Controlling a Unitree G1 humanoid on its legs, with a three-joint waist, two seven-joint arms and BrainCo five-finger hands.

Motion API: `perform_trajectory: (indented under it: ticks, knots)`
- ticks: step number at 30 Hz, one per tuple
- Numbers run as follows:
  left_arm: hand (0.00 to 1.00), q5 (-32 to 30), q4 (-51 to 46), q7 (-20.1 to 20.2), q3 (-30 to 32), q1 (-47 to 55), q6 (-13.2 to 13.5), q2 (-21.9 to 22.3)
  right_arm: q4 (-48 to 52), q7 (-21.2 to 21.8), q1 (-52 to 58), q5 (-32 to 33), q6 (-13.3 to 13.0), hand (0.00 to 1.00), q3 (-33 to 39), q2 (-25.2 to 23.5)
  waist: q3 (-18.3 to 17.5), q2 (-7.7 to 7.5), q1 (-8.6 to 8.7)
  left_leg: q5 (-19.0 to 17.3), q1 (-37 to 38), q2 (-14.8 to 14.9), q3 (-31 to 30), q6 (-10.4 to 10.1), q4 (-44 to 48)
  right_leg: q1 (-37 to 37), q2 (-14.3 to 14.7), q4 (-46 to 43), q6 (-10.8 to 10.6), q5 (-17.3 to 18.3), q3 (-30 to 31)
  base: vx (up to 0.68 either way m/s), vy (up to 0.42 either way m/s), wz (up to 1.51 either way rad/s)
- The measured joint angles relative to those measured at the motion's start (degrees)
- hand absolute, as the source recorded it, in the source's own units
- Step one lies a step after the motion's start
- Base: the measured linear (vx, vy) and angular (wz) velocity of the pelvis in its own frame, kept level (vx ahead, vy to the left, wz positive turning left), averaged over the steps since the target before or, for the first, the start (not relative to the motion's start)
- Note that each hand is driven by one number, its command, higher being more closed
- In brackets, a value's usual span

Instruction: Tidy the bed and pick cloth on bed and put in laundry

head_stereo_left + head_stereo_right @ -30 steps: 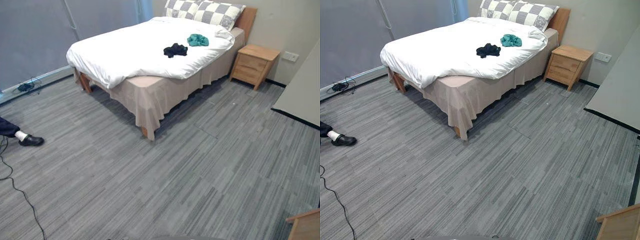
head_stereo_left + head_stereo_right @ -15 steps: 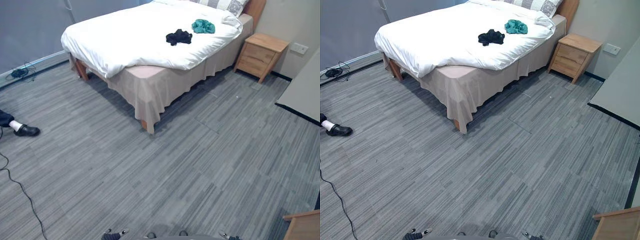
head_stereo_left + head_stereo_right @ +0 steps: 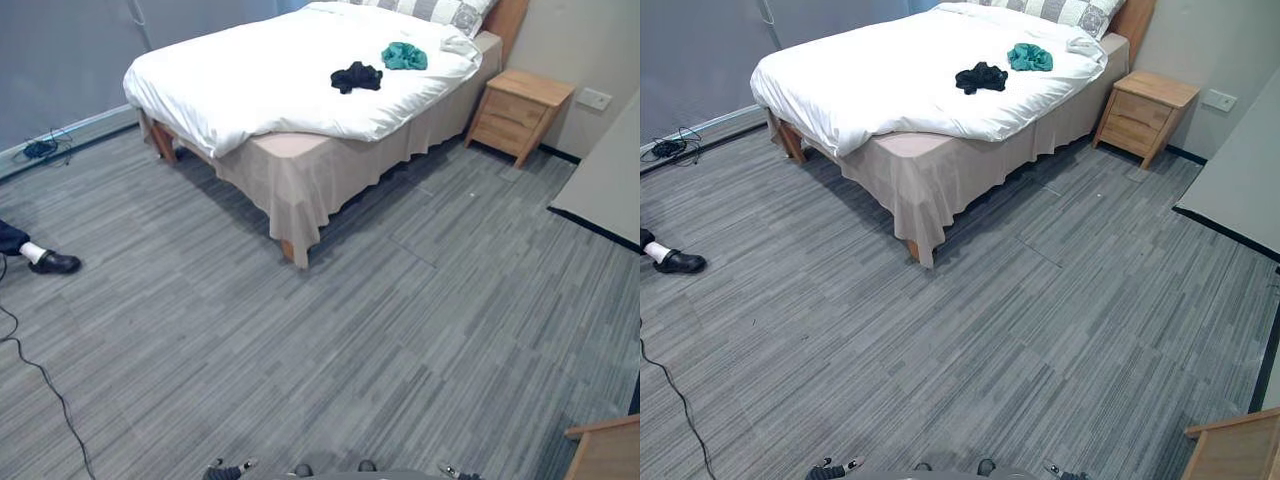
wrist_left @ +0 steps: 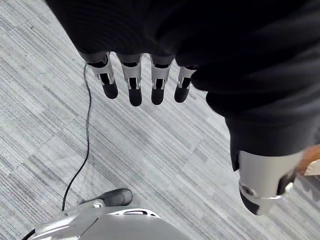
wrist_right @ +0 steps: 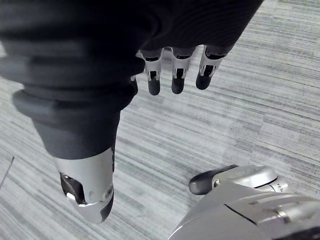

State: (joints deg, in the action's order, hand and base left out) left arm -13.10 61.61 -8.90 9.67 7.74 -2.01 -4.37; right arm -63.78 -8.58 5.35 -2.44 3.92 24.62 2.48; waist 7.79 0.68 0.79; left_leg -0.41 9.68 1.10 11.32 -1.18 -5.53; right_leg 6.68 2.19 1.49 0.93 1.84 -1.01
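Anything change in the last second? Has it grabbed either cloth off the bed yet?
Nothing in the room moved; only the head camera tipped down, so the bed sits higher in view. The black cloth and the teal cloth lie on the bed as before, apart, untouched. The left hand and right hand hang open over the floor, holding nothing.

I see the pillows (image 3: 450, 10) on the bed (image 3: 270, 80) cut off at the top, a person's leg (image 3: 12, 238) at the left.
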Motion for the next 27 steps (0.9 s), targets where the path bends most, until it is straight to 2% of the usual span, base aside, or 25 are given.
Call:
perform_trajectory:
  ticks: [6,8,9,10,11,12,13,14,15,16,17,18,19,21,22,23,24,25,26,27]
  knots:
    - [0.0,0.1,0.2,0.0,0.0,-0.7,0.0,-0.2,0.0,0.0,-1.5,-0.4,0.3,0.0,-0.2,0.2,0.2,-0.18,-0.05,0.0,-2.1,0.6,1.7,0.0,0.0,-2.8,0.7,-0.6,0.3,-0.3,2.1,0.01,-0.03,-0.2]
    - [0.0,0.1,0.2,0.0,0.0,-1.2,-0.1,-0.2,0.2,0.0,-2.5,-0.4,0.3,0.0,-0.2,0.2,0.4,-0.34,-0.17,-0.1,-2.8,0.9,2.8,-0.1,0.0,-5.8,1.1,-4.7,0.4,1.4,3.0,-0.01,-0.036,-0.27]
    - [0.0,0.1,0.1,0.0,0.0,-1.7,-0.1,-0.5,0.7,0.1,-3.0,-0.4,0.3,0.0,-0.2,0.0,1.2,-0.64,-0.13,-0.3,-2.8,0.7,3.0,-0.1,0.0,-8.3,1.0,-9.7,0.2,3.9,3.0,-0.03,-0.046,-0.06]
    - [0.0,0.1,0.0,0.1,0.0,-2.1,-0.1,-0.9,1.7,0.1,-2.8,-0.4,0.3,0.0,-0.1,-0.7,1.7,-1.21,0.01,-1.4,-2.6,0.1,3.1,0.0,0.0,-10.8,0.3,-15.6,-1.4,7.3,2.8,-0.03,-0.049,0.01]
    - [0.0,0.1,0.0,0.1,0.0,-2.2,-0.1,-1.0,2.2,0.1,-2.6,-0.4,0.3,0.0,0.0,-0.9,2.0,-1.5,0.0,-1.8,-2.3,-0.2,3.1,0.3,-0.1,-12.0,-0.2,-18.7,-3.3,8.9,2.6,-0.04,-0.063,0.0]
    - [0.0,0.2,-0.3,0.1,0.0,-2.7,-0.1,-1.1,2.7,0.3,-2.3,-0.4,0.3,0.0,0.3,-0.9,2.6,-2.01,-0.05,-2.6,-1.8,-0.8,3.0,0.4,-0.3,-16.1,-0.8,-28.5,-7.5,10.7,2.3,-0.05,-0.066,-0.02]
    - [0.0,0.2,-0.2,0.1,0.0,-2.6,-0.2,-1.3,3.2,0.6,-2.7,-0.4,0.3,0.0,0.4,-0.8,3.1,-1.53,-0.16,-3.0,-1.5,-0.4,2.7,0.7,0.2,-20.5,-1.4,-36.4,-8.2,10.2,1.6,-0.01,-0.073,0.1]
    - [0.0,0.2,-0.2,0.1,0.0,-2.7,-0.2,-1.4,3.7,0.8,-2.6,-0.4,0.3,0.0,0.5,-1.0,3.6,-1.49,0.2,-3.2,-1.5,0.0,2.4,0.7,1.0,-22.6,-2.1,-41.1,-7.8,10.3,0.5,0.04,-0.066,0.38]
    - [0.0,0.3,-0.3,0.1,0.0,-3.2,-0.3,-1.5,3.8,1.1,-2.5,-0.4,0.5,0.0,1.0,-0.9,4.1,-1.69,1.12,-4.1,-1.2,1.0,1.6,0.6,2.2,-25.8,-4.5,-46.5,-6.5,11.0,-2.3,0.13,-0.061,0.45]
    - [0.0,0.5,-0.2,0.1,0.1,-3.1,-0.4,-1.4,3.5,1.1,-2.4,-0.4,0.4,0.0,1.5,-1.0,4.4,-1.3,1.36,-4.7,-0.3,2.1,1.4,0.3,2.2,-27.4,-7.3,-45.5,-5.6,11.5,-5.0,0.15,-0.05,0.35]
    - [0.0,0.8,-0.2,0.1,0.1,-3.1,-0.5,-1.4,3.3,1.1,-2.3,-0.4,0.4,0.0,1.6,-1.0,4.4,-1.26,1.36,-5.0,0.1,2.7,1.4,-0.1,2.0,-27.7,-8.3,-42.6,-5.3,11.2,-5.9,0.24,-0.103,0.1]
    - [0.0,1.1,-0.1,0.1,0.1,-3.1,-0.6,-1.4,3.2,1.0,-2.3,-0.4,0.4,0.0,1.6,-1.0,4.4,-1.26,1.47,-5.7,1.0,3.9,1.4,-1.1,1.9,-27.7,-9.1,-33.0,-4.9,9.0,-6.6,0.35,-0.173,-0.08]
    - [0.0,1.1,-0.1,0.1,0.1,-3.3,-0.6,-1.4,3.0,1.0,-2.3,-0.4,0.3,0.0,1.6,-0.9,4.5,-1.19,1.75,-6.6,1.6,5.1,1.3,-2.5,1.7,-27.3,-9.2,-19.9,-5.0,3.8,-6.5,0.41,-0.213,-0.13]
    - [0.0,1.0,0.6,0.0,0.3,-4.5,-0.6,-1.8,2.2,1.0,-2.1,-0.4,0.3,0.0,1.6,-1.0,5.0,-1.72,2.62,-8.4,3.0,6.1,0.6,-4.8,1.6,-27.2,-9.8,-4.1,-7.4,-3.5,-6.3,0.46,-0.264,-0.03]
    - [0.0,1.0,1.4,0.1,1.6,-5.6,-0.6,-2.1,2.1,1.0,-2.1,-0.4,0.4,0.0,1.8,-1.3,5.4,-2.32,3.48,-10.0,3.7,6.0,-0.3,-5.8,1.9,-28.3,-11.1,-2.6,-8.4,-3.9,-5.7,0.49,-0.318,0.24]
    - [0.0,1.0,1.5,0.1,3.1,-6.1,-0.6,-1.8,2.1,1.0,-1.2,-0.4,0.7,0.0,3.4,-1.6,5.6,-2.68,3.89,-11.6,5.5,6.1,-0.7,-6.3,1.9,-28.7,-12.3,-4.3,-8.5,-4.0,-5.1,0.43,-0.299,0.22]
    - [0.0,1.0,1.5,0.0,4.6,-6.5,-0.5,-0.7,2.1,1.1,-0.9,-0.4,0.9,0.0,5.0,-1.5,6.1,-2.33,4.13,-12.9,7.3,7.0,-0.8,-6.0,1.9,-29.3,-11.6,-7.1,-7.4,-8.8,-5.2,0.52,-0.332,0.0]
    - [0.0,0.9,1.5,0.1,7.0,-6.6,-0.2,1.9,2.5,1.1,-0.5,-0.3,1.0,0.0,7.0,-1.0,6.6,1.38,4.61,-15.3,9.2,10.2,0.3,-2.3,2.7,-31.4,-8.2,-14.4,-7.0,-8.8,-6.7,0.79,-0.501,-0.37]
    - [0.0,0.8,0.7,0.2,9.2,-6.7,0.1,4.0,3.7,1.1,-0.9,-0.4,1.0,0.0,8.5,-0.6,6.2,3.12,4.61,-12.9,6.4,13.7,1.4,-3.9,12.9,-32.0,-5.8,-18.7,-4.0,-7.8,-7.3,0.77,-0.533,-0.4]
    - [0.0,0.7,0.1,0.2,9.8,-6.7,0.2,4.6,4.4,1.0,-1.0,-0.4,1.0,0.0,9.2,-1.1,6.4,3.19,4.62,-11.7,3.6,15.4,1.0,-4.2,20.2,-30.9,-4.8,-18.7,-2.5,-6.9,-7.9,0.75,-0.565,-0.36]
